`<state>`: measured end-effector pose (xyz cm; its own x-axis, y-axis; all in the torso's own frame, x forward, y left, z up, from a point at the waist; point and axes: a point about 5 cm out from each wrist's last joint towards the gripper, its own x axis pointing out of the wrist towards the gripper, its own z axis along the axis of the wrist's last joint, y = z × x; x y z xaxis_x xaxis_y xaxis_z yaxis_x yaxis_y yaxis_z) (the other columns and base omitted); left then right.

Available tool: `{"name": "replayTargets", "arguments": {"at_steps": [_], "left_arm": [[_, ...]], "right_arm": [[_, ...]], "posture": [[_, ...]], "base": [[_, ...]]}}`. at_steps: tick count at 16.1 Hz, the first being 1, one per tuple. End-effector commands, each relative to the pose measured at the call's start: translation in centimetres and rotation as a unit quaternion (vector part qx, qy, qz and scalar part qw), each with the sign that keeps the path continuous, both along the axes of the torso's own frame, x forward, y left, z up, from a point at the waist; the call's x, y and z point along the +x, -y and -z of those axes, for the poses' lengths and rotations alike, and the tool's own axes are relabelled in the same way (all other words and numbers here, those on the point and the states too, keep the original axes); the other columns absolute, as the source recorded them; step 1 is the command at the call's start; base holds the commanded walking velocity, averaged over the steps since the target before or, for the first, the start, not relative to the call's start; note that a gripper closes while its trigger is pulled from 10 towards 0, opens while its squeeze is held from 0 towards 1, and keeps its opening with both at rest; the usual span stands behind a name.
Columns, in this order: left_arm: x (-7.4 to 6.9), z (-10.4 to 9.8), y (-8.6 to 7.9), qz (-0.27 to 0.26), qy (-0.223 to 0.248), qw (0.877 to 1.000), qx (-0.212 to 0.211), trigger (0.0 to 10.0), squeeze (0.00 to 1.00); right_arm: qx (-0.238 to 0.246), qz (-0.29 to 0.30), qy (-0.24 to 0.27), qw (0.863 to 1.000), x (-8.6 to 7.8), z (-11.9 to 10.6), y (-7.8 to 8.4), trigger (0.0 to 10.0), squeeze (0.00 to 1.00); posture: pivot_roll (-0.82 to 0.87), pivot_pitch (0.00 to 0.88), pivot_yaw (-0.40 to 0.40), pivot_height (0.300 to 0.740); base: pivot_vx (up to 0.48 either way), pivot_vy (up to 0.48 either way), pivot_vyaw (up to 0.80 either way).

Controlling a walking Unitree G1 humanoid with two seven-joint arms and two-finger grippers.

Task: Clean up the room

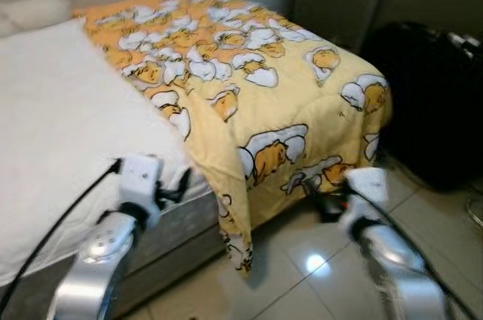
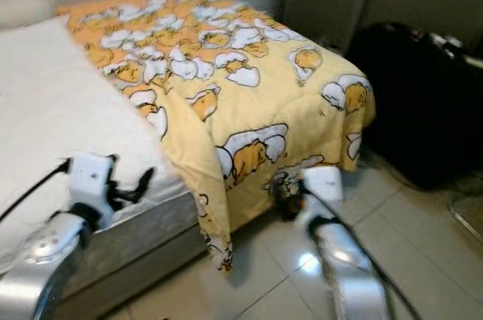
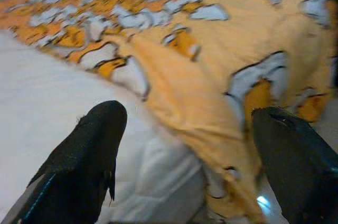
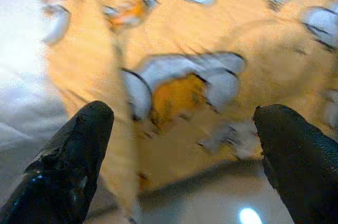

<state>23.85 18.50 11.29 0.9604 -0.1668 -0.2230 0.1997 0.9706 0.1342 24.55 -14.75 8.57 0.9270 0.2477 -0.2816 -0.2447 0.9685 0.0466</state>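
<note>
We saw the yellow quilt [image 1: 249,71] spread over the foot end of the bed [image 1: 53,124], one corner hanging off the bed toward the tiled floor [image 1: 302,275]. Our left hand [image 3: 185,145] hovered near the bed's edge, fingers apart. Our right hand [image 4: 179,150] faced the quilt's hanging side, fingers apart. A black suitcase [image 1: 430,101] stood beside the bed.

Soft cloth blanket [image 1: 249,71], glossy tiled floor [image 1: 317,267]
</note>
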Motion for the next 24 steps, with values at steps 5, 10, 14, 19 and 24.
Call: {"name": "replayTargets", "arguments": {"at_steps": [5,10,14,19,24], "left_arm": [[0.5,-0.2,0.7,0.016,0.006,1.000,-0.005,10.0,0.00],[1.0,0.0,0.8,0.026,0.002,1.000,-0.004,10.0,0.00],[1.0,0.3,0.5,0.026,-0.006,1.000,0.000,10.0,0.00],[1.1,1.6,-0.4,-0.013,-0.054,0.998,-0.016,10.0,0.00],[2.6,5.4,-1.3,-0.063,-0.170,0.982,-0.048,10.0,1.00]], "right_arm": [[-0.018,0.008,-0.006,1.000,-0.1,0.5,1.3,10.0,0.00],[-0.055,-0.012,-0.010,0.998,-0.3,0.7,1.4,10.0,0.00],[-0.019,-0.001,-0.017,1.000,-0.6,1.0,1.2,10.0,0.00],[-0.007,-0.048,-0.019,0.999,-0.7,0.9,0.5,10.0,0.00],[0.017,-0.181,-0.028,0.983,-0.9,0.4,-0.8,10.0,0.00]], "posture": [[-0.04,0.000,-0.016,0.740],[-0.05,0.000,0.000,0.740],[-0.05,0.000,0.002,0.740],[-0.03,0.000,-0.008,0.740],[-0.05,0.000,0.009,0.740]], "base": [[0.333,0.000,0.00],[0.327,0.000,0.16],[0.315,0.000,0.40],[0.176,0.000,0.00],[0.000,0.000,0.00]]}}
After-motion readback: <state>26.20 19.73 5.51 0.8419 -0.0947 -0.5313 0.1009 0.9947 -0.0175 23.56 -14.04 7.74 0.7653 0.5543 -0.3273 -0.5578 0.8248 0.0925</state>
